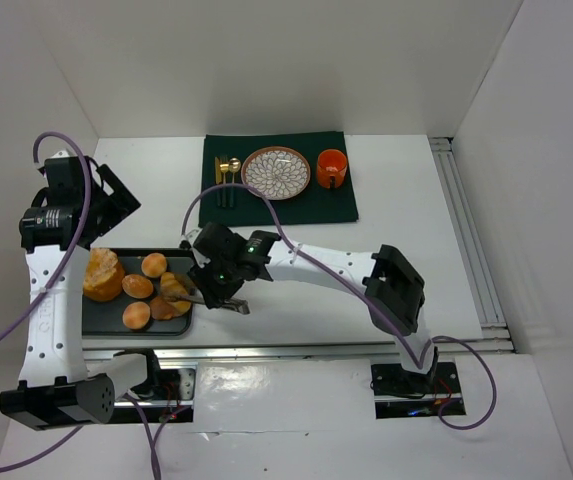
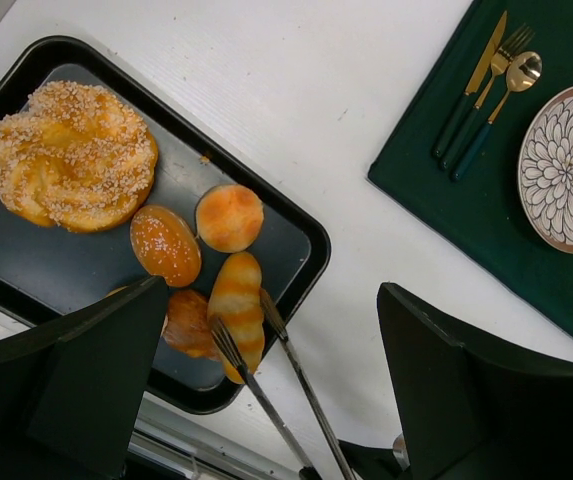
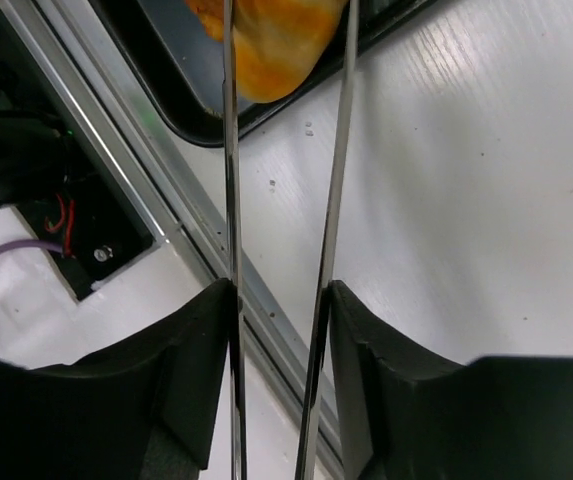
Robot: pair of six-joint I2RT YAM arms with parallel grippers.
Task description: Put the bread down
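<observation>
Overhead, left-wrist and right-wrist views of a white table [image 1: 416, 220]. A black rectangular tray [image 2: 56, 265] lies at the near left and holds all of the golden-brown bread.

A large twisted sesame loaf [image 2: 73, 155] fills the tray's left end. To its right lie a seeded oval bun [image 2: 165, 245] and a plain round bun [image 2: 229, 217], just beside each other. Another round bun [image 1: 135, 315] sits near the tray's near edge. An elongated orange-gold roll [image 2: 238, 312] lies in the tray's right part, against a darker brown piece [image 2: 188, 325].

The right pincer [image 3: 279, 295] reaches left across the table, low beside the tray's right rim. Its fingers [image 3: 201, 340] are partly closed on the two arms of slender metal tongs [image 2: 266, 390], one arm against each finger. The tong tips stand one on each side of the elongated roll's middle. Whether they press on it cannot be told.

The left pincer [image 2: 271, 290] hangs above the tray with its jaws spread wide, holding nothing.

At the far centre lies a dark green rectangular placemat [image 1: 336, 205]. It carries a round patterned plate [image 1: 276, 172], an orange mug [image 1: 331, 168] just to the plate's right, and gold-and-green cutlery [image 1: 228, 175] to its left. The plate is well apart from the tray.
</observation>
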